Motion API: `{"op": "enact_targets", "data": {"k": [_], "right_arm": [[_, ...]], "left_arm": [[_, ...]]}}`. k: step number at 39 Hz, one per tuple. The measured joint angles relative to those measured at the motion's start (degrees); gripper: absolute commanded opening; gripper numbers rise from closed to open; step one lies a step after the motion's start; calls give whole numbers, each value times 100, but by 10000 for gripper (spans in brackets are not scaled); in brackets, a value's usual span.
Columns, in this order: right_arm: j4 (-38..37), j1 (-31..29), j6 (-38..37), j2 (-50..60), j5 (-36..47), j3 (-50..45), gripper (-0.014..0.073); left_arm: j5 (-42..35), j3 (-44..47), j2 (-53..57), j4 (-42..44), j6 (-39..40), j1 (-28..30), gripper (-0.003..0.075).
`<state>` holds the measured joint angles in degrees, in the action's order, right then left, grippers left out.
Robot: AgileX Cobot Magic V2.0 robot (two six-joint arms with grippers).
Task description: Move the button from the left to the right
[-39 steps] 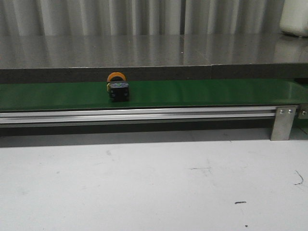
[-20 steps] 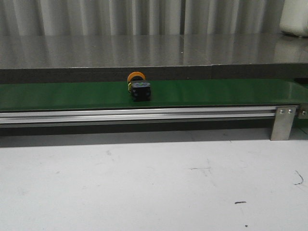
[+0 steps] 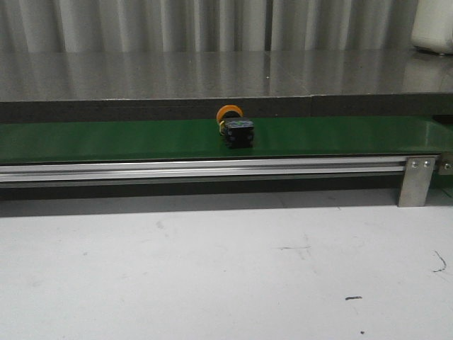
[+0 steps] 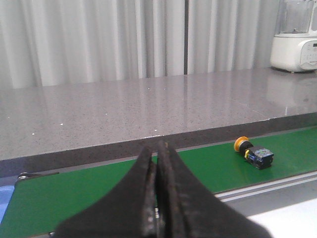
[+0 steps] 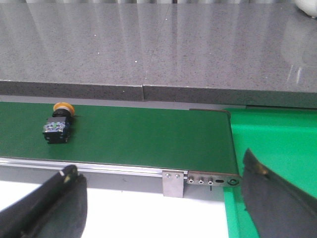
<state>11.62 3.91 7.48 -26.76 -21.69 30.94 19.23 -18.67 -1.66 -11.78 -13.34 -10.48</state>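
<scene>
While the belt carries it: the button (image 3: 236, 129) lies on its side on the green belt (image 3: 106, 140), orange-yellow cap toward the back, black body toward the camera.
Change: over the last second it has slid steadily rightward along the belt, from left of centre to about the middle of the front view; no arm touched it.
Meaning for the task: the transfer looks roughly half done, and the belt seems to be doing the carrying.
Belt end: in the right wrist view the button (image 5: 57, 126) is well short of the belt's right end, where a brighter green surface (image 5: 277, 139) begins.
Left gripper (image 4: 156, 168): jaws pressed together, empty, well apart from the button (image 4: 253, 151).
Right gripper (image 5: 158, 198): jaws spread wide, empty, near the belt's right end.
Behind: grey stone surface (image 3: 212, 74) and a white appliance (image 4: 294, 42).
</scene>
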Motion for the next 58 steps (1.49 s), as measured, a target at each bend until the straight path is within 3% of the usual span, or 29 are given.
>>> {"op": "enact_targets", "data": {"k": [27, 58], "right_arm": [[0, 0, 0, -388, 109, 88, 644], [0, 146, -2, -5859, -214, 3243, 644]], "left_arm": [[0, 0, 0, 0, 0, 0, -21], [0, 0, 0, 0, 0, 0, -21]]}}
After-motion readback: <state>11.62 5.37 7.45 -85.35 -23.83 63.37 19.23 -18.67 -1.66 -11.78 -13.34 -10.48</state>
